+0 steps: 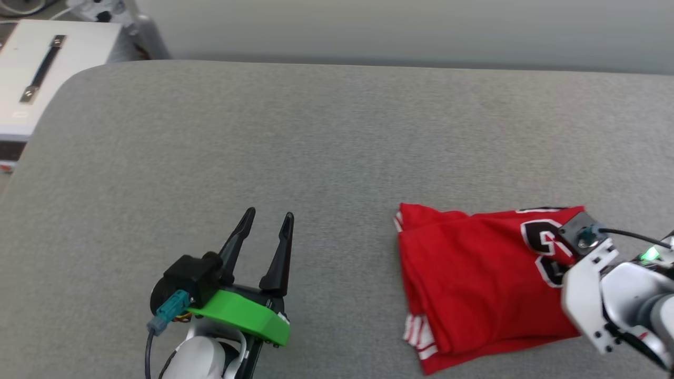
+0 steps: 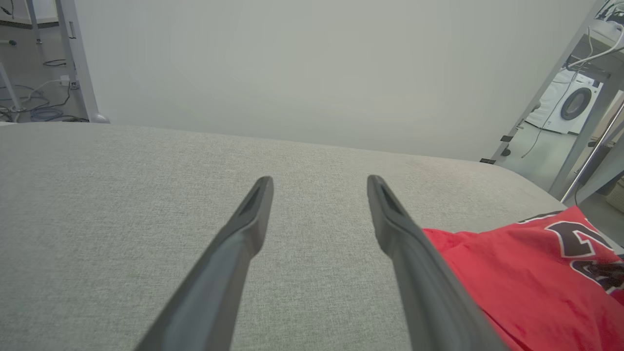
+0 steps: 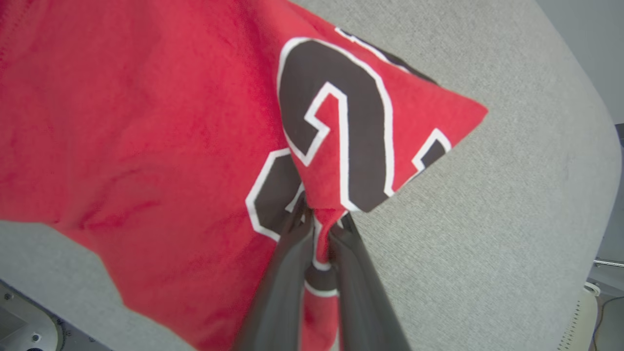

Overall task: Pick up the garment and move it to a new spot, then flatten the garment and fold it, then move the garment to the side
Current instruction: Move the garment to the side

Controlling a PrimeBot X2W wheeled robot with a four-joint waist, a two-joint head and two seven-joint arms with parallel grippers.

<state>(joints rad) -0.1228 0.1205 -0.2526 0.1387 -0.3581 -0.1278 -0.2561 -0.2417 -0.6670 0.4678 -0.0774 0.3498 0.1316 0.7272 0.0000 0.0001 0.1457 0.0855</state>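
The red garment (image 1: 474,273) lies folded on the grey padded table (image 1: 316,131), down at about 4 o'clock in the head view. Its red-and-white striped trim (image 1: 418,337) peeks out at the garment's 7 o'clock corner. Big black numbers (image 1: 542,247) with white edges show on its 3 o'clock side.

The right gripper (image 3: 324,214) comes in from 4 o'clock. In the right wrist view its two dark fingers are squeezed together on a little bunch of the red cloth, right by the black numbers. The cloth is scrunched up where they pinch it.

The left gripper (image 1: 269,213) sits at about 7 o'clock, well apart from the garment. Its two fingers are spread wide and hold nothing. They point to 12 o'clock over bare grey table. In the left wrist view the garment shows down at 4 o'clock, past the finger on that side.

A white box (image 1: 47,68) with a black handle sits off the table at 10 o'clock.
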